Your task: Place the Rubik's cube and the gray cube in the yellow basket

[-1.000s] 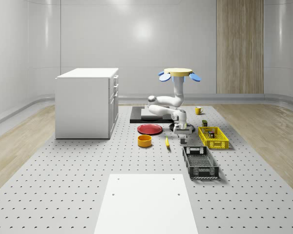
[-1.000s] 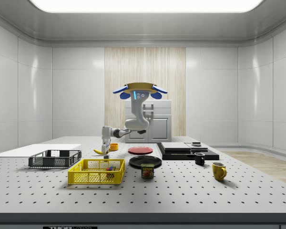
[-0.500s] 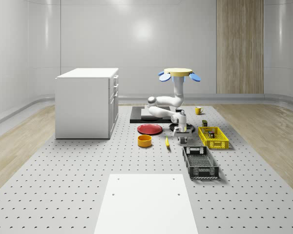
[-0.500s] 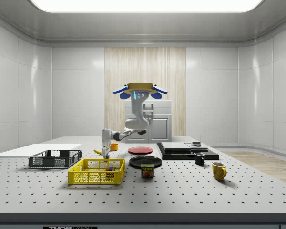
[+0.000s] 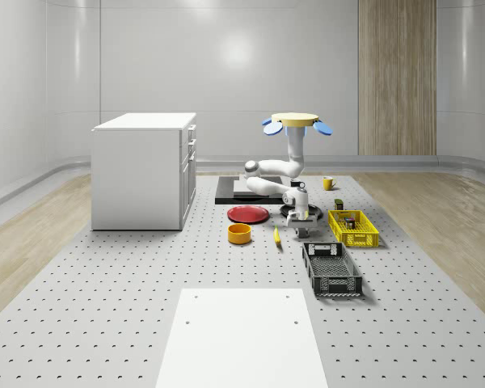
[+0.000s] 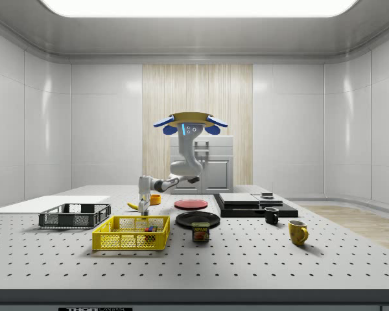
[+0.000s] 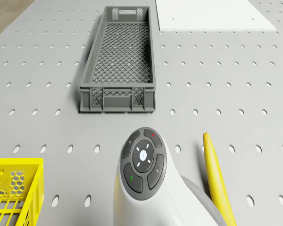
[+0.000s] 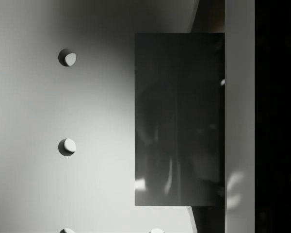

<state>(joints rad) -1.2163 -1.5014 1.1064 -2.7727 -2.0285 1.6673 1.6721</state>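
The drone [image 5: 297, 122] hovers over the perforated table [image 5: 129, 275], above the stretch between the red plate and the yellow mug. Its white arm bends down and forward. The gripper [image 5: 300, 220] points straight down just above the tabletop, between the banana and the yellow basket [image 5: 353, 229]; from the side the gripper [image 6: 143, 206] hangs behind the basket [image 6: 131, 233]. The gray cube [image 8: 179, 119] sits right under the wrist camera on the table. A small multicoloured Rubik's cube [image 6: 148, 228] lies inside the yellow basket.
A dark grey crate [image 5: 331, 268] lies nearer the front. A banana [image 5: 276, 236], an orange bowl [image 5: 239, 234] and a red plate [image 5: 248, 213] sit to the whole-scene view's left of the gripper. Farther off are a white cabinet [image 5: 144, 170], a black tray [image 5: 246, 191], a yellow mug [image 5: 327, 183] and a can [image 6: 200, 232].
The gripper has turned about its own axis and sunk a little toward the table. The drone has stayed where it was.
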